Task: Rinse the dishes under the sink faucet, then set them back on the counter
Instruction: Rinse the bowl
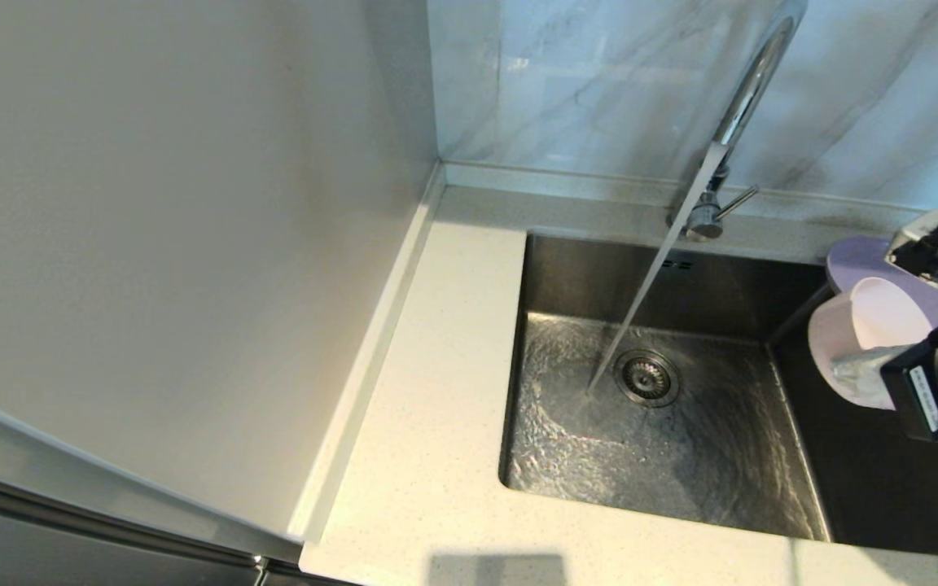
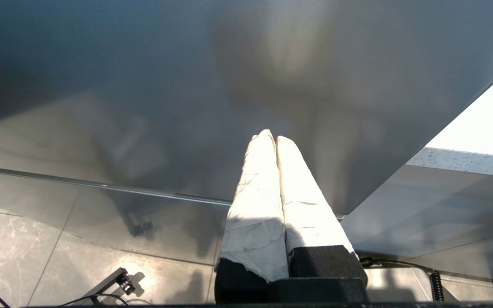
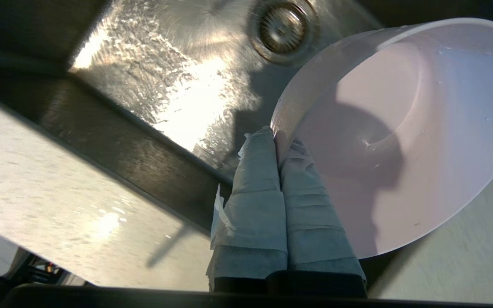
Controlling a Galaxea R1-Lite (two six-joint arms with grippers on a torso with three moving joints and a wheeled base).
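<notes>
Water's running: the faucet (image 1: 742, 106) is at about 12 o'clock behind the sink (image 1: 721, 464), and its stream (image 1: 640, 301) comes down at a slant and lands on the sink bottom just beside the drain strainer (image 1: 646, 377), on its 9 o'clock side. The whole bottom of the sink looks wet and rippled.

The right hand (image 1: 848, 370) is over at the 3 o'clock edge of the sink, with its wrapped fingers (image 3: 257, 171) pressed together on the rim of the pink bowl (image 1: 872, 338), one finger outside the wall and one inside. The bowl is tipped up on its side, mouth facing away from the stream, held above the sink's right edge and well apart from the water. You can see a few droplets inside it in the right wrist view.

The lavender plate (image 1: 864, 259) sits on the counter (image 1: 428, 423) right behind the bowl, around 2 o'clock from the drain, partly hidden by the bowl and the arm.

The left hand (image 2: 274, 139) isn't over the counter at all. It's parked in front of a grey cabinet panel (image 2: 186, 85) with the tiled floor (image 2: 37, 256) in view, fingers closed flat against each other with nothing between them.
</notes>
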